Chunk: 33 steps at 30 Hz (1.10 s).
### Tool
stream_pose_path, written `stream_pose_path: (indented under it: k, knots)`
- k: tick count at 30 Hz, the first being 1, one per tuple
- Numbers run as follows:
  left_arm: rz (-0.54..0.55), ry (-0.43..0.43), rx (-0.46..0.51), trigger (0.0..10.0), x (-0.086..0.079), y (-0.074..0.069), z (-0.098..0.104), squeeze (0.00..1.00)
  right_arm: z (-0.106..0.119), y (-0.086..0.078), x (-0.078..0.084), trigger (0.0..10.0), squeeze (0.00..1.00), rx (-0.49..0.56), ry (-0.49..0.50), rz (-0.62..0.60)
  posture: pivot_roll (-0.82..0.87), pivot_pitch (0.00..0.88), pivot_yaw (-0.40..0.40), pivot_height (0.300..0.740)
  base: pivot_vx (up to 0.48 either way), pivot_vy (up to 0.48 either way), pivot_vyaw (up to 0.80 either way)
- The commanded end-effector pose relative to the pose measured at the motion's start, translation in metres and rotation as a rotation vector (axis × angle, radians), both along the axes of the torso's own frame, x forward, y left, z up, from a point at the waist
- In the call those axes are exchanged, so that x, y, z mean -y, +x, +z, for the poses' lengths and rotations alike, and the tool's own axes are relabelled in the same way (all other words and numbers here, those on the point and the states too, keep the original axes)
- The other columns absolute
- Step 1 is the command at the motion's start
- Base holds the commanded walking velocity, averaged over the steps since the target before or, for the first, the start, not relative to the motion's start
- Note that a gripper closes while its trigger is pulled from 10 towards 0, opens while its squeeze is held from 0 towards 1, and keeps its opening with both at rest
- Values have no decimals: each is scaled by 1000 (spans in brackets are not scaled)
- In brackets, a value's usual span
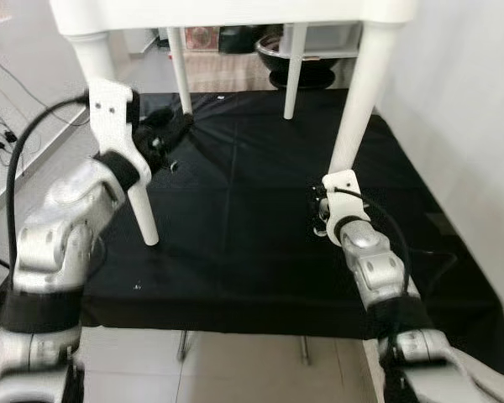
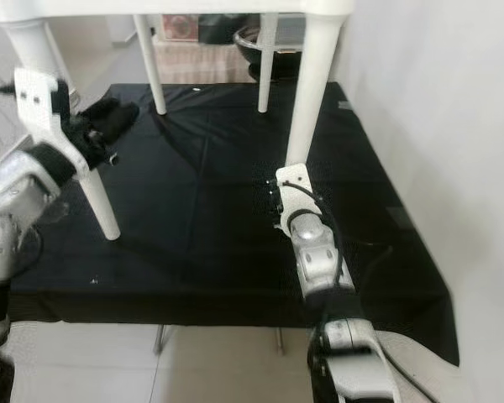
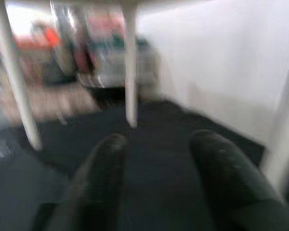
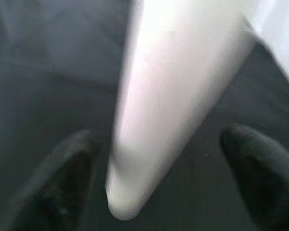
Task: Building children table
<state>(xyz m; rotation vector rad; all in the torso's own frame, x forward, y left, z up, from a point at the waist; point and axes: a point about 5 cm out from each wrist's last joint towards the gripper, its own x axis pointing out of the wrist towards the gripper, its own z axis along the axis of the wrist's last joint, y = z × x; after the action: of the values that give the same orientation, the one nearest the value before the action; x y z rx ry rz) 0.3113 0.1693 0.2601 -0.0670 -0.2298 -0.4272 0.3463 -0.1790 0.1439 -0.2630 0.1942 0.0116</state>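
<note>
The white table (image 1: 235, 17) stands upright, legs vertical. The right gripper (image 4: 159, 192) spreads wide around one leg (image 4: 173, 96); the left gripper (image 3: 159, 183) is open, empty.

A small white plastic children's table (image 1: 235, 13) stands upright on a black cloth (image 1: 260, 218), all four round tapered legs attached. The two near legs (image 1: 357, 105) are thick and rest with narrowed tips on the cloth; the two far legs (image 1: 295, 63) look thinner behind.
</note>
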Motion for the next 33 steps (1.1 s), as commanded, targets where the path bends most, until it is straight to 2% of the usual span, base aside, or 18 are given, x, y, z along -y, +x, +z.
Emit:
stream_pose_path:
  k: [1, 3, 4, 6, 8, 10, 12, 13, 14, 15, 16, 20, 21, 22, 23, 24, 31, 33]
  knots:
    - [-6, 4, -1, 10000, 3, -1, 3, 1000, 4, -1, 0, 10000, 1000, 6, 14, 11, -3, 56, 0, 740, 0, 0, 0]
    - [13, 12, -50, 10000, 4, -11, -18, 1000, -2, -24, 7, 10000, 1000, 19, 44, 14, -18, 56, 0, 740, 0, 0, 0]
    - [13, 12, -50, 10000, 4, -11, -18, 1000, -2, -24, 7, 10000, 1000, 19, 44, 14, -18, 56, 0, 740, 0, 0, 0]
    - [68, 65, -121, 10000, 6, -26, -51, 1000, -3, -53, 9, 10000, 1000, 72, 76, 30, -43, 46, -4, 740, 0, 0, 0]
    - [89, 78, -145, 10000, 7, -31, -60, 1000, -2, -61, 9, 10000, 1000, 91, 83, 38, -43, 46, -4, 740, 0, 0, 0]
    - [89, 78, -145, 10000, 7, -31, -60, 1000, -2, -61, 9, 10000, 1000, 91, 83, 38, -43, 46, -4, 740, 0, 0, 0]
    - [149, 79, -215, 10000, 7, -41, -84, 1000, -3, -73, 1, 10000, 1000, 130, 72, 81, -60, 36, 6, 740, 0, 0, 0]
    - [149, 79, -215, 10000, 7, -41, -84, 1000, -3, -73, 1, 10000, 1000, 130, 72, 81, -60, 36, 6, 740, 0, 0, 0]
    - [179, 89, -250, 10000, 8, -45, -95, 1000, -5, -76, -2, 10000, 1000, 144, 61, 95, -60, 36, 6, 740, 0, 0, 0]
    - [208, 96, -278, 10000, 8, -49, -105, 894, -5, -77, -6, 10000, 1000, 156, 43, 114, -56, 30, 2, 740, 0, 0, 0]
    - [240, 108, -302, 10000, 6, -52, -113, 0, -6, -76, -9, 10000, 1000, 159, 32, 131, -55, 27, 3, 740, 0, 0, 0]
    - [317, 84, -343, 10000, -1, -56, -122, 0, -13, -76, -19, 10000, 1000, 135, 10, 170, -64, 24, 3, 740, 0, 0, 0]
    - [356, 81, -350, 10000, -6, -62, -127, 0, -20, -79, -25, 10000, 1000, 76, -53, 213, -67, 26, 5, 740, 0, 0, 0]
    - [364, 116, -341, 10000, -6, -66, -128, 0, -18, -79, -25, 10000, 769, 81, -62, 219, -68, 26, 6, 740, 0, 0, 0]
    - [367, 141, -334, 10000, -6, -69, -130, 0, -17, -79, -25, 10000, 769, 89, -66, 221, -68, 26, 6, 740, 0, 0, 0]
    - [382, 157, -323, 10000, -6, -71, -130, 0, -17, -78, -25, 10000, 0, 81, -57, 220, -75, 28, 6, 740, 0, 0, 0]
    - [430, 160, -297, 10000, -5, -73, -130, 0, -19, -75, -25, 10000, 0, 66, -47, 241, -74, 25, 4, 740, 0, 0, 0]
    - [428, 190, -280, 10000, -3, -69, -130, 0, -19, -72, -26, 10000, 0, 77, -53, 259, -78, 25, 2, 740, 0, 0, 0]
